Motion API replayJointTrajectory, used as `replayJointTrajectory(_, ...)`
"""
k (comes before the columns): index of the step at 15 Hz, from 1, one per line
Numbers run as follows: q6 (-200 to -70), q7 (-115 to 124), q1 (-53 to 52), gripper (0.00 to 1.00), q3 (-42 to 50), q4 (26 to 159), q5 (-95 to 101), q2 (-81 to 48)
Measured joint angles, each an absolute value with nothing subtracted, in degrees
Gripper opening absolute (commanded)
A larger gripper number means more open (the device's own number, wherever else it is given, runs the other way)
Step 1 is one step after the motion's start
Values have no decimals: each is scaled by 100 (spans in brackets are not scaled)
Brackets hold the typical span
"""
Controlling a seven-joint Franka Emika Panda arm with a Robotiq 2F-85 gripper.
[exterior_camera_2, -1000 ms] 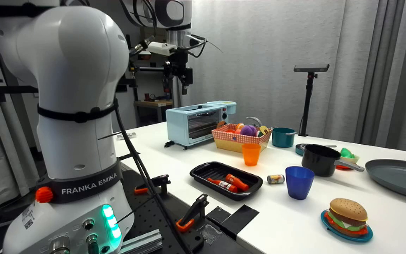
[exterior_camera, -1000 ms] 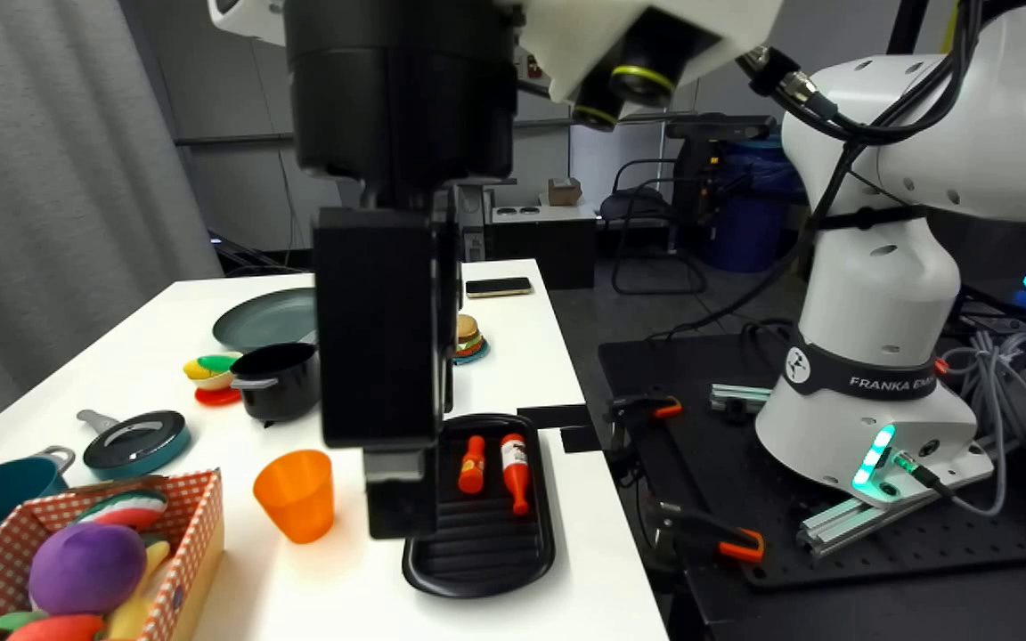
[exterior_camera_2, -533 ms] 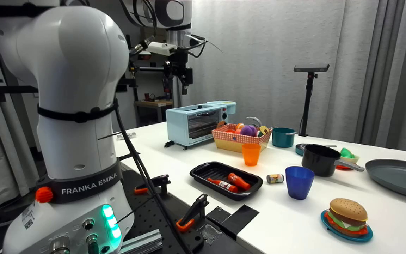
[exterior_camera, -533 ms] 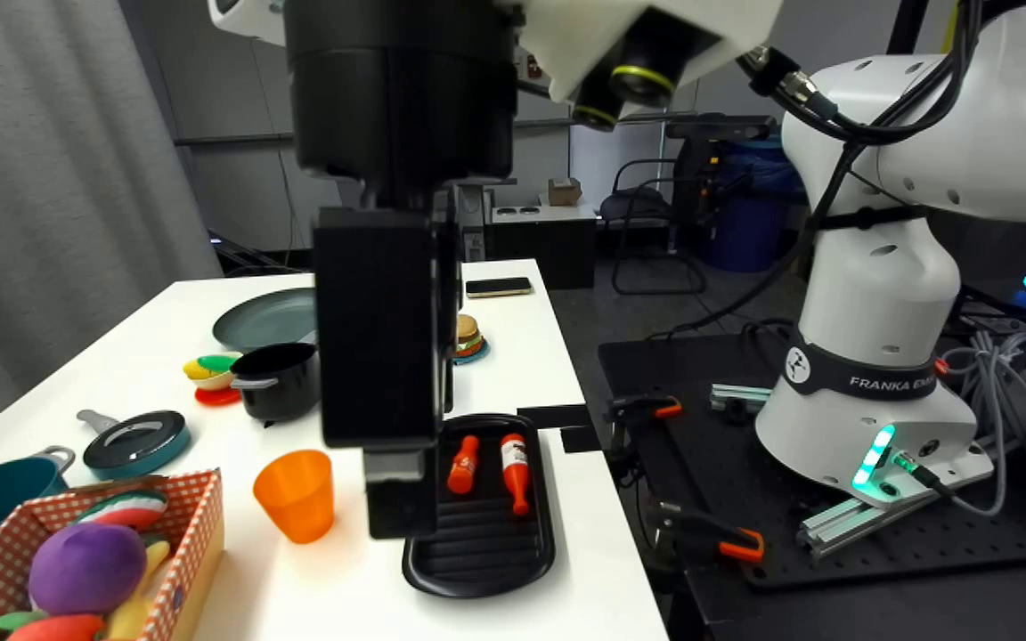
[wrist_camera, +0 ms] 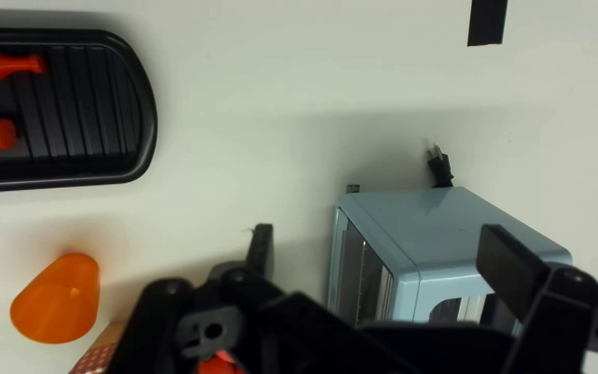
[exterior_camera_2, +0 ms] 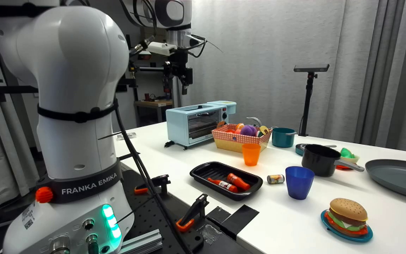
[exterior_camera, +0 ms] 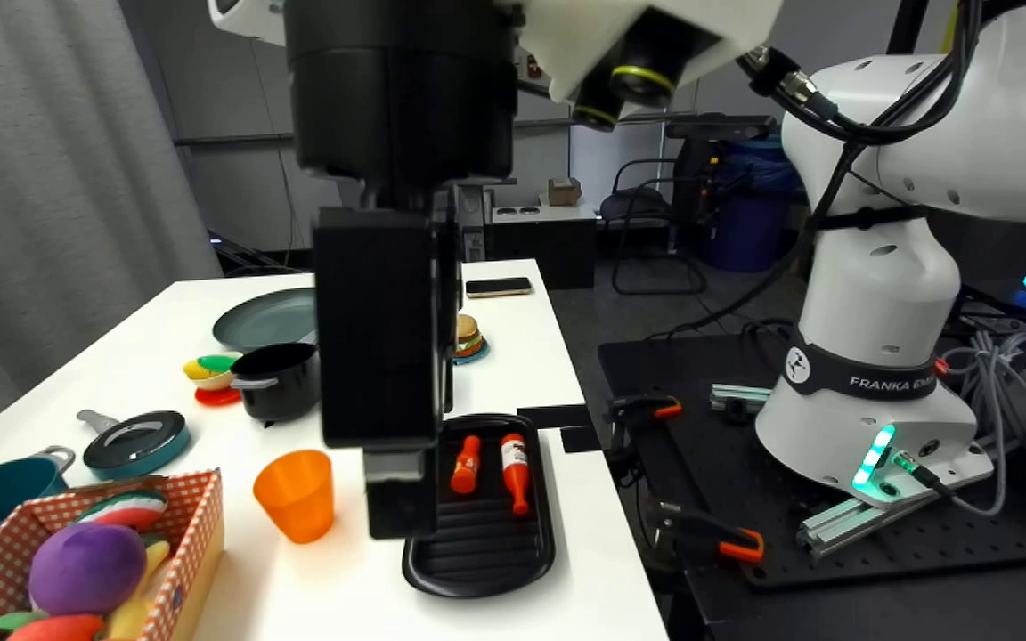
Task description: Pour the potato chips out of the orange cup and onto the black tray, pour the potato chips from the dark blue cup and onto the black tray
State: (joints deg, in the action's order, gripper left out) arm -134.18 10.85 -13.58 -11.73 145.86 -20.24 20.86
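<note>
The orange cup (exterior_camera: 296,496) stands upright on the white table; it also shows in the other views (exterior_camera_2: 251,154) (wrist_camera: 60,298). The dark blue cup (exterior_camera_2: 299,183) stands upright in an exterior view; it is hidden or out of view elsewhere. The black tray (exterior_camera: 482,561) lies near the table edge, also in an exterior view (exterior_camera_2: 206,173) and at the left of the wrist view (wrist_camera: 96,104). It holds two red bottles (exterior_camera_2: 238,181). I see no chips. My gripper (wrist_camera: 382,259) is open and empty, high above the toaster oven, also in both exterior views (exterior_camera: 400,494) (exterior_camera_2: 176,88).
A light blue toaster oven (exterior_camera_2: 197,123) stands below my gripper, beside a checkered basket (exterior_camera_2: 236,139) of toy food. A small can (exterior_camera_2: 276,179) lies between tray and blue cup. A black pot (exterior_camera_2: 320,160), grey pan (exterior_camera_2: 400,180) and toy burger (exterior_camera_2: 348,215) stand farther along.
One red bottle in the tray has rolled slightly. The small can has rocked a little. My gripper and arm have not visibly moved.
</note>
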Motion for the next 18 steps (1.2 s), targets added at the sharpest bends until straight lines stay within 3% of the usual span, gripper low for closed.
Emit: replayJointTrajectory(18,-13747,1084,-423,100,-735,14466,-587,1209)
